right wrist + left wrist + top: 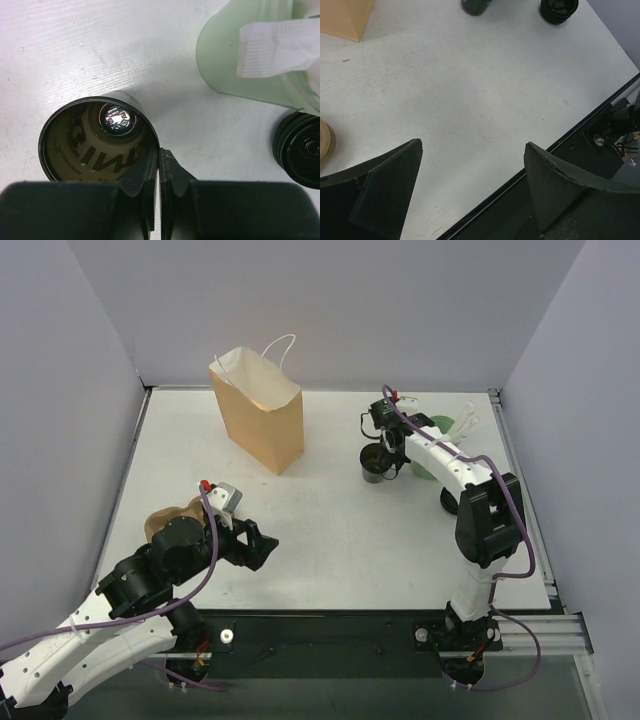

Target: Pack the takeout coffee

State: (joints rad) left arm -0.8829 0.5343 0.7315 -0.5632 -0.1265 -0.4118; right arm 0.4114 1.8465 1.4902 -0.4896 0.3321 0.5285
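White matte tabletop [340,530], plain pale lilac-grey walls [330,300] on three sides, black rail [330,635] along the near edge. Closest in, the left gripper [472,145] hangs well above the table with its jaws spread wide and nothing between them. A brown moulded-pulp tray [168,522] sits right beside it, on its left.

Further back on the right side a round black lid [300,155] lies flat on the table, off the cup. Just past it is the takeout coffee [95,140]: a short dark brown-black cup, upright, open at the top, so you look straight down the tan inside to a shiny bottom. Big lettering shows on the inner wall but I can't read it. The right gripper [159,152] is pinched tight on its rim, one finger inside and one outside.

A pale green cup [235,55] with white sticks [275,47] stands just beside it. Farthest back, left of centre, a tan paper bag [258,420] stands open, well apart from the coffee.
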